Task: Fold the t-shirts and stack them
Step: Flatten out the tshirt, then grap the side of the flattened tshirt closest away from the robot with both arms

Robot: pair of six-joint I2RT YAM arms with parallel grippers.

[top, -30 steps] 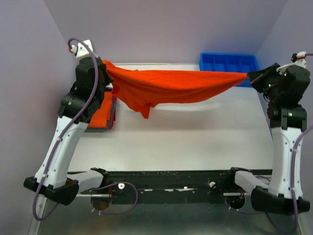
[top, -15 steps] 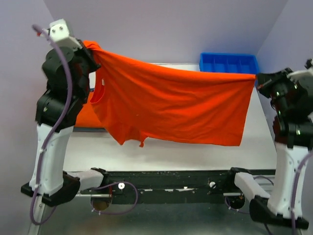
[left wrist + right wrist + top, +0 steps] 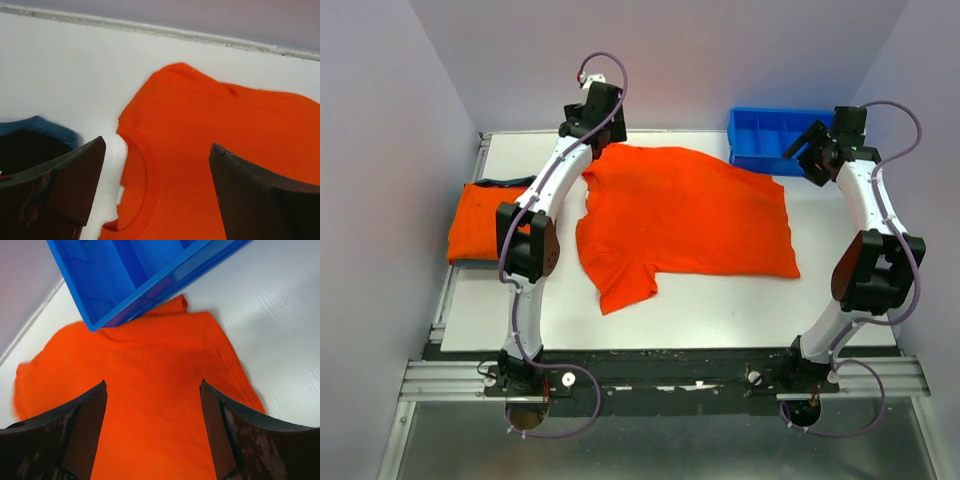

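White worktop [image 3: 720, 300], pale lilac walls on three sides. Mid-worktop, spread flat: orange shirt [image 3: 685, 210], collar [image 3: 137, 175] at far left, one sleeve [image 3: 625, 285] pointing toward near edge. Gripped by neither arm.

Left arm [image 3: 552, 178] stretched to far edge. Left jaws wide apart, hovering over collar end of shirt, cloth and bare worktop below them.

Right arm [image 3: 865, 205] stretched to far right. Right jaws also wide apart, above far right part of shirt, just beside bin.

Stack [image 3: 480, 225] of folded shirts at left edge of worktop, orange on top, dark teal edge [image 3: 35, 125] showing at far side. Apart from spread shirt, partly behind left arm.

Blue bin [image 3: 785, 130] with dividers in far right corner. Shirt's far right corner [image 3: 182, 304] right up against bin wall; touching or not, cannot tell.
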